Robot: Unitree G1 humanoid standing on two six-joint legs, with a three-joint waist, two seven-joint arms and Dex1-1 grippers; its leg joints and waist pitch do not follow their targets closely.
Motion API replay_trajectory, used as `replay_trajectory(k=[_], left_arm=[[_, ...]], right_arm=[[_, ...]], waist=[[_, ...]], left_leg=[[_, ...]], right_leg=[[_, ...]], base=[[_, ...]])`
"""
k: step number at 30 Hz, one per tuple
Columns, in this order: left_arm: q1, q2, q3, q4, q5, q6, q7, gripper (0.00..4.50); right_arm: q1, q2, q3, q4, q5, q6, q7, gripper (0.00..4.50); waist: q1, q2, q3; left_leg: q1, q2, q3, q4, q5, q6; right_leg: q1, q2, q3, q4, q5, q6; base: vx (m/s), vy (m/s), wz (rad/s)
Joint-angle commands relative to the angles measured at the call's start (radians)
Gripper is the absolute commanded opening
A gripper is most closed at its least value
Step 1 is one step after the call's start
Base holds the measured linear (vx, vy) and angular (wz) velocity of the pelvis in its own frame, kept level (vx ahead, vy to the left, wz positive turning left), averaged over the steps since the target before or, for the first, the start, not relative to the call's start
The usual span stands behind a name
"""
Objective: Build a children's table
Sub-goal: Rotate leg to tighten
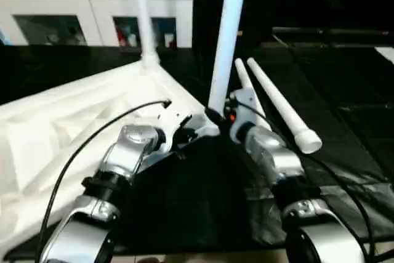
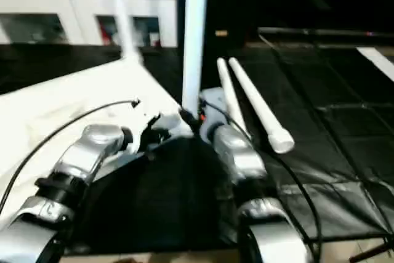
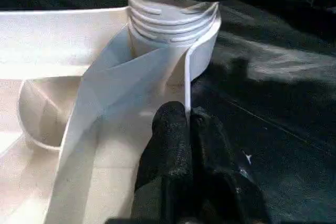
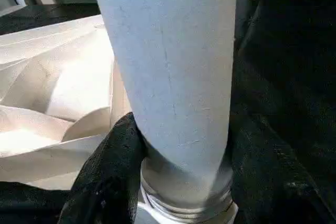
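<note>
The children's table lies upside down on a black mat (image 1: 345,127), its white top (image 1: 55,127) showing the ribbed underside and reaching from the picture's left side toward the middle; one leg (image 1: 143,16) stands upright in the far corner socket, in front of a white cabinet (image 1: 92,4) with glass-fronted shelves. A second leg (image 1: 228,35) stands upright at the near corner, where both arms meet; its threaded end (image 3: 173,19) sits at the corner socket (image 3: 199,61), though how far it is seated cannot be told. The right hand (image 4: 178,145) grasps this leg low down, just above the threads, with a black finger (image 4: 105,177) on either side of the round shaft. The left hand (image 3: 188,145) is clenched, its two black fingertips pressed together on the thin edge of the top's rim (image 3: 186,77) just beside the socket; the rim seems pinched between them. Two more legs (image 1: 277,106) lie loose on the mat to the right of the right hand, side by side and close together at their narrow far ends, the wider ends pointing toward the robot; a black cable (image 1: 92,140) arcs over the left silver forearm (image 1: 123,164).
</note>
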Motion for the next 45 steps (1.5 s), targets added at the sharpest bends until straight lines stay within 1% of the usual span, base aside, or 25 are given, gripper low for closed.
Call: replay_trajectory(k=[1, 2, 4, 5, 6, 8, 17, 20, 28, 29, 30, 31, 32, 33, 34, 35, 36, 37, 38, 39, 40, 41, 43, 44, 45], left_arm=[[-0.073, -0.032, -0.024, -0.05, -0.014, -0.05, -0.003, 0.0], [-0.073, -0.032, -0.024, -0.05, -0.014, -0.05, -0.003, 0.0], [-0.073, -0.032, -0.024, -0.05, -0.014, -0.05, -0.003, 0.0], [-0.073, -0.032, -0.024, -0.05, -0.014, -0.05, -0.003, 0.0], [-0.073, -0.032, -0.024, -0.05, -0.014, -0.05, -0.003, 0.0], [-0.073, -0.032, -0.024, -0.05, -0.014, -0.05, -0.003, 0.0], [-0.073, -0.032, -0.024, -0.05, -0.014, -0.05, -0.003, 0.0], [-0.073, -0.032, -0.024, -0.05, -0.014, -0.05, -0.003, 0.0], [-0.073, -0.032, -0.024, -0.05, -0.014, -0.05, -0.003, 0.0], [-0.073, -0.031, -0.024, -0.051, -0.014, -0.049, -0.002, 0.0], [-0.073, -0.02, -0.024, -0.057, -0.003, -0.033, 0.016, 0.0], [-0.069, 0.063, -0.032, -0.019, -0.006, -0.097, -0.092, 0.0], [-0.066, 0.121, -0.037, 0.007, -0.011, -0.142, -0.173, 0.0], [-0.063, 0.143, -0.039, 0.017, -0.013, -0.163, -0.207, 0.0], [-0.06, 0.177, -0.045, 0.035, -0.016, -0.197, -0.26, 0.0], [-0.059, 0.177, -0.045, 0.036, -0.017, -0.197, -0.261, 0.0], [-0.058, 0.176, -0.046, 0.037, -0.016, -0.198, -0.261, 0.0], [-0.058, 0.176, -0.046, 0.038, -0.016, -0.199, -0.261, 0.0], [-0.056, 0.175, -0.046, 0.039, -0.016, -0.201, -0.261, 0.0], [-0.055, 0.176, -0.047, 0.039, -0.017, -0.202, -0.261, 0.0], [-0.054, 0.178, -0.049, 0.04, -0.021, -0.207, -0.265, 0.0], [-0.054, 0.181, -0.052, 0.043, -0.026, -0.216, -0.274, 0.0], [-0.051, 0.193, -0.059, 0.05, -0.03, -0.245, -0.297, 0.0], [-0.051, 0.202, -0.065, 0.059, -0.032, -0.268, -0.315, 0.0], [-0.05, 0.21, -0.069, 0.064, -0.034, -0.288, -0.334, 0.0]], right_arm=[[0.021, 0.085, 0.042, 0.057, 0.047, 0.051, 0.038, 2.0], [0.021, 0.085, 0.042, 0.057, 0.047, 0.051, 0.038, 2.0], [0.021, 0.085, 0.042, 0.057, 0.047, 0.051, 0.038, 2.0], [0.021, 0.085, 0.042, 0.057, 0.047, 0.051, 0.038, 2.0], [0.021, 0.085, 0.042, 0.057, 0.047, 0.051, 0.038, 2.0], [0.021, 0.085, 0.042, 0.057, 0.047, 0.051, 0.038, 2.0], [0.021, 0.085, 0.042, 0.057, 0.047, 0.051, 0.038, 2.0], [0.021, 0.085, 0.042, 0.057, 0.047, 0.051, 0.038, 2.0], [0.021, 0.085, 0.042, 0.057, 0.047, 0.051, 0.038, 2.0], [0.021, 0.085, 0.041, 0.058, 0.046, 0.05, 0.037, 2.35], [0.018, 0.087, 0.031, 0.07, 0.034, 0.032, 0.021, 2.56], [0.059, -0.022, 0.042, -0.012, 0.039, -0.013, 0.178, 2.56], [0.088, -0.103, 0.05, -0.072, 0.045, -0.044, 0.297, 2.73], [0.1, -0.137, 0.054, -0.097, 0.048, -0.057, 0.346, 2.81], [0.121, -0.19, 0.062, -0.138, 0.054, -0.073, 0.424, 2.81], [0.123, -0.192, 0.062, -0.141, 0.055, -0.074, 0.428, 2.93], [0.125, -0.196, 0.061, -0.144, 0.056, -0.073, 0.429, 3.04], [0.126, -0.197, 0.06, -0.145, 0.057, -0.072, 0.429, 3.19], [0.127, -0.202, 0.056, -0.15, 0.06, -0.069, 0.432, 3.27], [0.128, -0.203, 0.055, -0.151, 0.061, -0.068, 0.433, 3.27], [0.131, -0.208, 0.055, -0.156, 0.066, -0.066, 0.443, 3.37], [0.134, -0.214, 0.059, -0.162, 0.07, -0.066, 0.459, 3.57], [0.142, -0.228, 0.07, -0.179, 0.076, -0.059, 0.496, 3.71], [0.148, -0.24, 0.078, -0.192, 0.084, -0.052, 0.526, 3.71], [0.152, -0.251, 0.085, -0.205, 0.091, -0.046, 0.554, 3.81]], waist=[[0.008, 0.007, -0.071], [0.007, 0.008, -0.07], [0.006, 0.007, -0.068], [0.006, 0.007, -0.067], [0.007, 0.008, -0.064], [0.007, 0.008, -0.064], [0.006, 0.008, -0.063], [0.006, 0.008, -0.061], [0.006, 0.008, -0.061], [0.006, 0.008, -0.06], [0.006, 0.013, -0.06], [0.012, 0.058, -0.06], [0.008, 0.029, -0.06], [0.011, 0.024, -0.061], [0.017, 0.027, -0.071], [0.021, 0.027, -0.072], [0.023, 0.028, -0.075], [0.024, 0.03, -0.078], [0.024, 0.029, -0.08], [0.025, 0.031, -0.081], [0.026, 0.031, -0.08], [0.027, 0.033, -0.078], [0.034, 0.03, -0.078], [0.038, 0.031, -0.078], [0.042, 0.029, -0.076]], left_leg=[[0.007, 0.049, -0.024, -0.071, -0.167, 0.019], [0.007, 0.05, -0.024, -0.072, -0.166, 0.022], [0.009, 0.05, -0.022, -0.072, -0.186, 0.02], [0.01, 0.049, -0.022, -0.073, -0.193, 0.019], [0.011, 0.05, -0.023, -0.075, -0.217, 0.012], [0.012, 0.051, -0.023, -0.076, -0.227, 0.007], [0.013, 0.052, -0.024, -0.079, -0.237, 0.001], [0.013, 0.052, -0.024, -0.08, -0.249, -0.001], [0.013, 0.052, -0.025, -0.082, -0.254, -0.003], [0.013, 0.052, -0.025, -0.082, -0.257, -0.003], [0.014, 0.053, -0.026, -0.082, -0.261, -0.005], [0.016, 0.05, -0.034, -0.081, -0.29, -0.015], [0.018, 0.053, -0.029, -0.083, -0.323, -0.004], [0.014, 0.05, -0.03, -0.084, -0.312, 0.006], [0.013, 0.05, -0.025, -0.079, -0.243, 0.025], [0.008, 0.048, -0.023, -0.073, -0.206, 0.038], [0.0, 0.05, -0.022, -0.067, -0.124, 0.055], [0.001, 0.05, -0.023, -0.063, -0.11, 0.058], [-0.001, 0.052, -0.022, -0.06, -0.086, 0.071], [-0.002, 0.054, -0.022, -0.057, -0.073, 0.083], [-0.003, 0.055, -0.022, -0.057, -0.072, 0.087], [-0.001, 0.057, -0.021, -0.057, -0.093, 0.092], [0.0, 0.059, -0.02, -0.057, -0.105, 0.088], [0.0, 0.059, -0.019, -0.057, -0.108, 0.087], [0.001, 0.058, -0.019, -0.057, -0.118, 0.085]], right_leg=[[0.049, -0.105, 0.068, -0.082, -0.148, -0.171], [0.05, -0.105, 0.068, -0.08, -0.125, -0.18], [0.05, -0.107, 0.068, -0.083, -0.139, -0.186], [0.05, -0.107, 0.068, -0.085, -0.15, -0.185], [0.049, -0.108, 0.069, -0.09, -0.194, -0.178], [0.048, -0.11, 0.07, -0.093, -0.219, -0.171], [0.046, -0.109, 0.071, -0.093, -0.222, -0.168], [0.045, -0.11, 0.071, -0.096, -0.243, -0.164], [0.044, -0.111, 0.072, -0.097, -0.254, -0.16], [0.043, -0.11, 0.072, -0.098, -0.258, -0.159], [0.043, -0.111, 0.072, -0.098, -0.26, -0.159], [0.039, -0.114, 0.071, -0.098, -0.274, -0.152], [0.043, -0.108, 0.071, -0.108, -0.275, -0.14], [0.052, -0.105, 0.069, -0.107, -0.259, -0.137], [0.055, -0.104, 0.069, -0.096, -0.168, -0.15], [0.056, -0.103, 0.069, -0.092, -0.126, -0.154], [0.056, -0.102, 0.067, -0.073, -0.011, -0.191], [0.055, -0.103, 0.066, -0.068, 0.012, -0.203], [0.053, -0.103, 0.065, -0.062, 0.054, -0.221], [0.05, -0.103, 0.063, -0.058, 0.074, -0.234], [0.049, -0.102, 0.062, -0.058, 0.075, -0.239], [0.047, -0.104, 0.062, -0.061, 0.056, -0.247], [0.048, -0.105, 0.062, -0.062, 0.032, -0.246], [0.047, -0.104, 0.062, -0.063, 0.025, -0.239], [0.047, -0.104, 0.063, -0.065, 0.009, -0.231]], base=[[0.0, 0.0, 0.0], [0.0, 0.0, 0.0], [0.0, 0.0, 0.0], [0.0, 0.0, 0.0], [0.0, 0.0, 0.0], [0.0, 0.0, 0.0], [0.0, 0.0, 0.0], [0.0, 0.0, 0.0], [0.0, 0.0, 0.0], [0.0, 0.0, 0.0], [0.0, 0.0, 0.0], [0.0, 0.0, 0.0], [0.0, 0.0, 0.0], [0.0, 0.0, 0.0], [0.0, 0.0, 0.0], [0.0, 0.0, 0.0], [0.0, 0.0, 0.0], [0.0, 0.0, 0.0], [0.0, 0.0, 0.0], [0.0, 0.0, 0.0], [0.0, 0.0, 0.0], [0.0, 0.0, 0.0], [0.0, 0.0, 0.0], [0.0, 0.0, 0.0], [0.0, 0.0, 0.0]])
